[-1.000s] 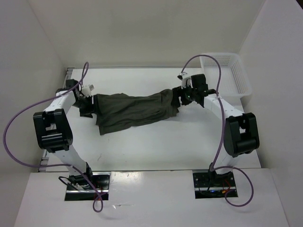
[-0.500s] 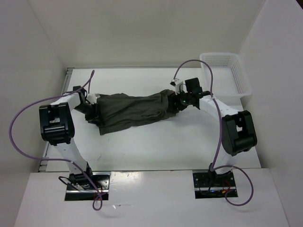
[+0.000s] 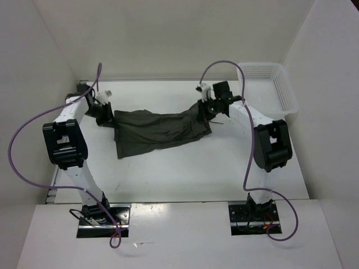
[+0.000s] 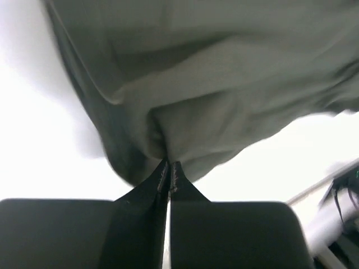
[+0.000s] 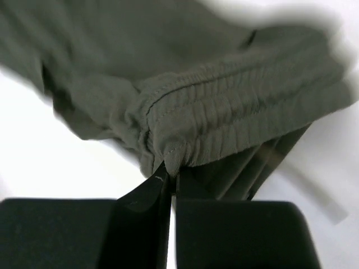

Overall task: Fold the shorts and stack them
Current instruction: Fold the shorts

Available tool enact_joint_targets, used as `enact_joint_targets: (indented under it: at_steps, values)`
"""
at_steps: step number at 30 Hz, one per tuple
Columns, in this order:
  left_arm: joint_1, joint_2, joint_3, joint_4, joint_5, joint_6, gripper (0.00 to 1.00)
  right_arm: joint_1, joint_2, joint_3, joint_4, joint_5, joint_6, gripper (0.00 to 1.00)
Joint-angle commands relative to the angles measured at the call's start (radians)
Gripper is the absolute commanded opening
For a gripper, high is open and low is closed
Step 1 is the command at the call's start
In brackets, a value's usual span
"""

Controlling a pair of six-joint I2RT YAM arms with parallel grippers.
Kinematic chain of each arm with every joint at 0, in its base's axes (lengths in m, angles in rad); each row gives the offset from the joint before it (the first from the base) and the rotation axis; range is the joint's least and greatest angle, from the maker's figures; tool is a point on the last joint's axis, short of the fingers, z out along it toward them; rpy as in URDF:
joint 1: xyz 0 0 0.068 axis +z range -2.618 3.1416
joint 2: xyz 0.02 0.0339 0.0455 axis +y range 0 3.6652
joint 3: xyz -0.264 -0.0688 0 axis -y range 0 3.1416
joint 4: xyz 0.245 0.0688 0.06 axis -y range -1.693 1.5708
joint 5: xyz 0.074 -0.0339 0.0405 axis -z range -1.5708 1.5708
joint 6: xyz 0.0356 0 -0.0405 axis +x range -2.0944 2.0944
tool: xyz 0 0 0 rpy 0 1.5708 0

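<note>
The dark olive-green shorts (image 3: 157, 129) stretch across the table between my two arms. My left gripper (image 3: 110, 116) is shut on the fabric at the left end; in the left wrist view the shorts (image 4: 213, 101) bunch into my closed left gripper (image 4: 169, 166). My right gripper (image 3: 205, 110) is shut on the ribbed waistband at the right end. In the right wrist view the waistband (image 5: 247, 117) folds down into the closed right gripper (image 5: 171, 175). One leg hangs toward the near left.
A white mesh basket (image 3: 268, 87) stands at the back right corner of the table (image 3: 185, 168). White walls close in on three sides. Purple cables arc above both arms.
Both grippers have shut on the two ends of the shorts. The arms have drawn a little closer together.
</note>
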Motion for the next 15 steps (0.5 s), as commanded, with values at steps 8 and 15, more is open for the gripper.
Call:
enact_joint_targets:
  at_steps: [8,15]
  values:
    - [0.068,0.017,0.383,0.073,0.243,0.004,0.01,0.009,0.354,0.824,0.013,0.173,0.075,0.0]
    - [0.04,-0.1,0.051,0.073,0.212,0.004,0.01,0.0,0.225,0.484,-0.02,0.159,-0.047,0.0]
